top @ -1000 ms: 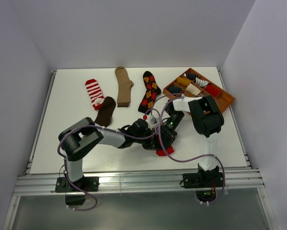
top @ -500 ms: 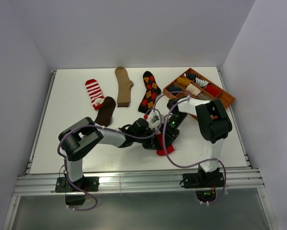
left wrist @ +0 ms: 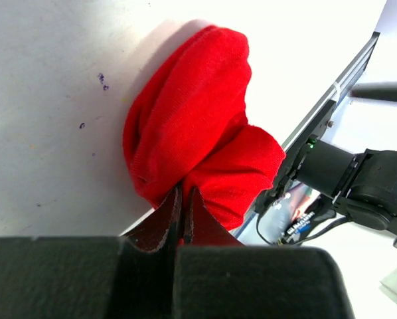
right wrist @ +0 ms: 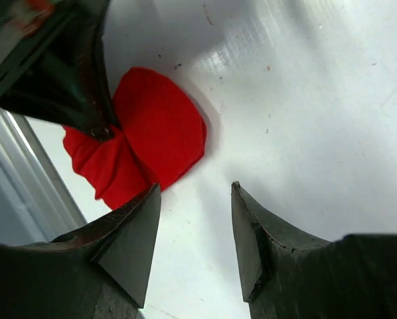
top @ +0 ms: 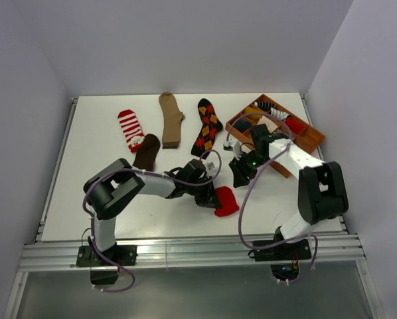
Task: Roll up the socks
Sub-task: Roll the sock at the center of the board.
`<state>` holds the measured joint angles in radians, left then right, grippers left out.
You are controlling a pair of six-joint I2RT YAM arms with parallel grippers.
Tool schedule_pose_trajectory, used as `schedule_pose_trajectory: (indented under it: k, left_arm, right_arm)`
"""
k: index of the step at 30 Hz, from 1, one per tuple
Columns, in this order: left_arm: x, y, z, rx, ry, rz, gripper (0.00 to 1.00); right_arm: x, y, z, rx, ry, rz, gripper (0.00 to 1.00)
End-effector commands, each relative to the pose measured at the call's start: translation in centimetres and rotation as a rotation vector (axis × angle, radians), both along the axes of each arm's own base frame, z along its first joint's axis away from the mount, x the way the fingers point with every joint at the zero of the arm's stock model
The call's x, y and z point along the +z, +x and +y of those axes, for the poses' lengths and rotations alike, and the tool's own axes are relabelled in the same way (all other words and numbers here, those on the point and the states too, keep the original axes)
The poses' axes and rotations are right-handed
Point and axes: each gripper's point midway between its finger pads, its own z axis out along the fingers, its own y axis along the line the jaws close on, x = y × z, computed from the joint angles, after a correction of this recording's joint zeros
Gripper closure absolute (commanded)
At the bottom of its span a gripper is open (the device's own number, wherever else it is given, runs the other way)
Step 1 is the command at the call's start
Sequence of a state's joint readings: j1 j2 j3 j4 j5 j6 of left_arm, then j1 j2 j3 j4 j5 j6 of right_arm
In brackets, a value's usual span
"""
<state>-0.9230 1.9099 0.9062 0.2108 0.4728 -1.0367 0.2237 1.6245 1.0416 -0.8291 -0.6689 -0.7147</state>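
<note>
**Left gripper** [left wrist: 184,199]: jaws pressed together, pinching a fold of the red sock [left wrist: 192,126]. The sock sits bunched in a loose, thick roll on the table [top: 99,199], in the near middle.

**Right gripper** [right wrist: 195,189]: jaws apart, nothing between them. It hangs over bare table just beside the red bundle.

**Progress:** one sock looks close to rolled but is not yet put away.

**Left to do, all lying flat and unrolled further back:**
- dark brown sock [top: 146,153]
- red-white striped sock [top: 130,126]
- tan sock [top: 170,119]
- black argyle sock [top: 208,126]

**Wooden tray** [top: 313,139], far right, partly hidden by the right arm. The compartments that show hold rolled bundles:
- a mustard one [top: 253,111]
- a black-and-white striped one [top: 279,114]
- a red one [top: 295,124]

The rest of its contents cannot be made out.
</note>
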Motion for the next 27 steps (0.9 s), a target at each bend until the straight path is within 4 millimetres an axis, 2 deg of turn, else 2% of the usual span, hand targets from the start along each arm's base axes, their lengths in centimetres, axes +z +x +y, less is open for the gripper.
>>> schedule_pose_trajectory:
  k: [1,3,4,9,10,18,27]
  left_arm:
    - [-6.0,-3.3,5.3,-0.008,0.284,0.177,1.0]
    - [-6.0,-3.3,5.4,-0.017,0.293,0.201,1.0]
    - [-6.2,-3.5,6.0,-0.019,0.322,0.223,1.0]
    - [-6.0,-2.7,6.3,-0.02,0.325,0.273,1.0]
    - [-5.8,-2.6,6.2,-0.023,0.324,0.287,1.0]
    - [-5.7,-1.9,5.8,-0.027,0.335,0.316,1.0]
    - [-5.7,-1.9,5.5,-0.026,0.335,0.336,1.0]
  right_arm:
    - [1.5,0.3,-0.2,0.074,0.034,-0.184,0.45]
    - [2.2,-0.1,-0.3,0.114,0.046,-0.259,0.44]
    - [1.8,-0.8,-0.4,0.131,0.051,-0.264,0.43]
    - [1.5,-2.6,-0.6,0.23,0.061,-0.369,0.39]
    - [1.3,-3.7,-0.2,0.263,0.07,-0.374,0.39]
    - [-0.2,-7.2,1.9,0.397,0.05,-0.514,0.32]
    - [-1.5,-8.5,4.0,0.486,0.017,-0.579,0.32]
